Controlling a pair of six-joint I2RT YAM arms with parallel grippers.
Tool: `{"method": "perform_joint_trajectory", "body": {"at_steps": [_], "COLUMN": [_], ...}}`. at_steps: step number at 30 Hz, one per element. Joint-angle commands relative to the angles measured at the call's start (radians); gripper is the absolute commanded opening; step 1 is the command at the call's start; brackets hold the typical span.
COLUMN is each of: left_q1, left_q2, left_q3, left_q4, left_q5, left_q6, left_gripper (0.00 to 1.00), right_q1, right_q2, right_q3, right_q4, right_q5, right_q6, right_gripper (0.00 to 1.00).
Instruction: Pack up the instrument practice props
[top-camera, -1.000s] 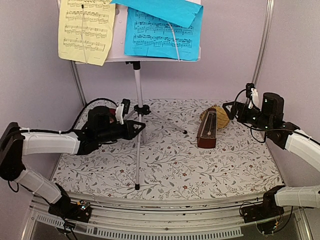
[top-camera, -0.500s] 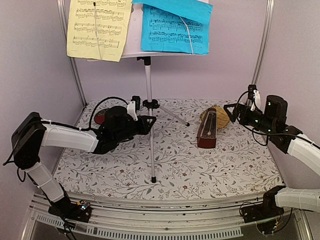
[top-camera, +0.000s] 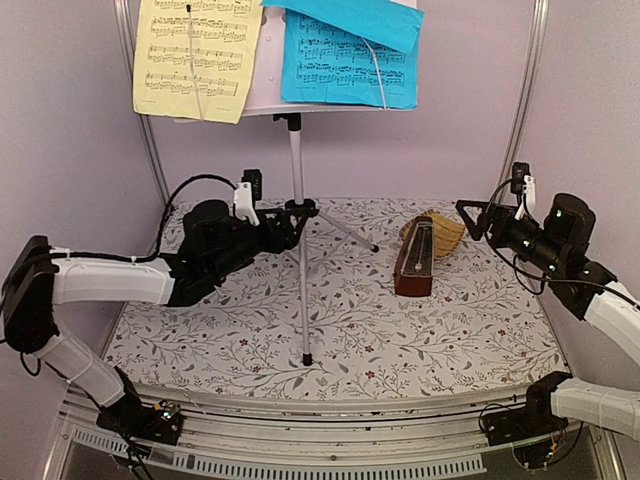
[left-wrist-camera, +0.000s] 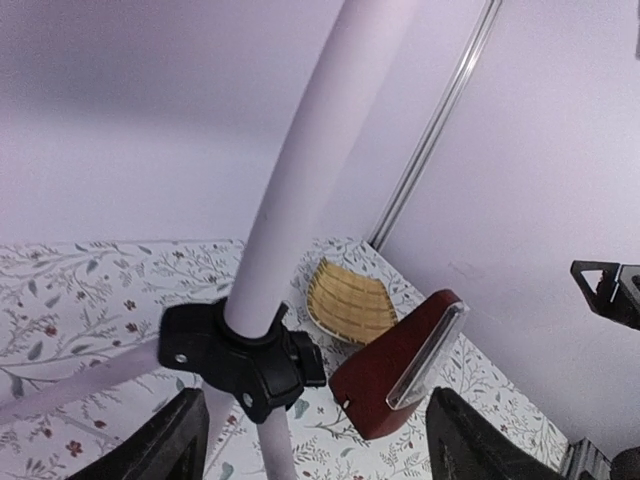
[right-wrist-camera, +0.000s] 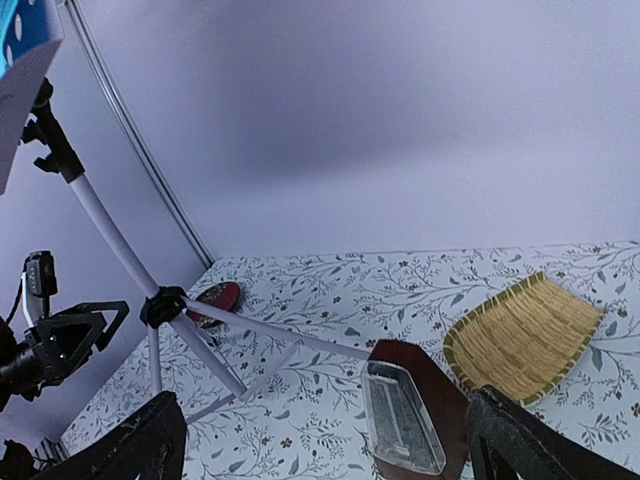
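The music stand (top-camera: 296, 165) stands on its tripod at the table's left-centre. Its white desk (top-camera: 263, 85) at the top carries a cream music sheet (top-camera: 195, 55) and blue music sheets (top-camera: 345, 60). My left gripper (top-camera: 288, 225) hovers open just left of the stand's black leg hub (left-wrist-camera: 240, 355). The pole (left-wrist-camera: 300, 170) rises ahead of the jaws and the fingers touch nothing. The dark brown metronome (top-camera: 414, 260) stands right of centre. My right gripper (top-camera: 480, 222) hangs open above and to the right of it, and the metronome (right-wrist-camera: 405, 415) sits low between its fingers.
A woven wicker tray (top-camera: 442, 230) lies just behind the metronome. A red round disc (right-wrist-camera: 215, 297) rests on the floral cloth behind the stand's legs. Metal frame posts (top-camera: 525, 90) and lilac walls close in the back and both sides.
The left gripper carried the stand to the right while shut on it, then opened, let go and drew back to the hub's left. The right gripper rose slightly.
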Motion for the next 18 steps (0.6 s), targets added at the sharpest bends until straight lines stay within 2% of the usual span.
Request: {"method": "perform_joint_trajectory", "body": {"at_steps": [1, 4, 6, 8, 13, 15, 18], "left_q1": [-0.003, -0.007, -0.009, -0.012, -0.014, -0.019, -0.033], "left_q2": [-0.147, -0.242, -0.289, -0.319, -0.355, -0.384, -0.422], "left_q3": [-0.079, -0.101, -0.102, -0.086, -0.066, -0.086, -0.137], "left_q4": [-0.011, -0.060, -0.088, -0.126, -0.205, -0.192, -0.141], "left_q5": [-0.121, -0.187, -0.192, -0.171, -0.091, -0.091, -0.122], "left_q6": [0.101, 0.144, 0.172, 0.196, 0.205, 0.187, 0.165], "left_gripper": [0.77, 0.77, 0.76, 0.76, 0.75, 0.70, 0.66], "right_q1": [-0.003, -0.002, -0.001, -0.002, -0.001, -0.001, 0.016], "right_q2": [0.039, 0.112, 0.142, 0.175, 0.313, 0.360, 0.401], "right_q3": [0.142, 0.274, 0.325, 0.370, 0.584, 0.643, 0.682], "right_q4": [-0.035, -0.090, -0.032, 0.042, 0.059, 0.064, 0.097], "right_q5": [-0.031, -0.120, -0.246, -0.348, -0.545, -0.588, -0.572], "right_q6": [-0.013, -0.012, 0.009, 0.061, 0.160, 0.199, 0.239], "right_gripper": [0.98, 0.95, 0.95, 0.94, 0.85, 0.84, 0.81]}}
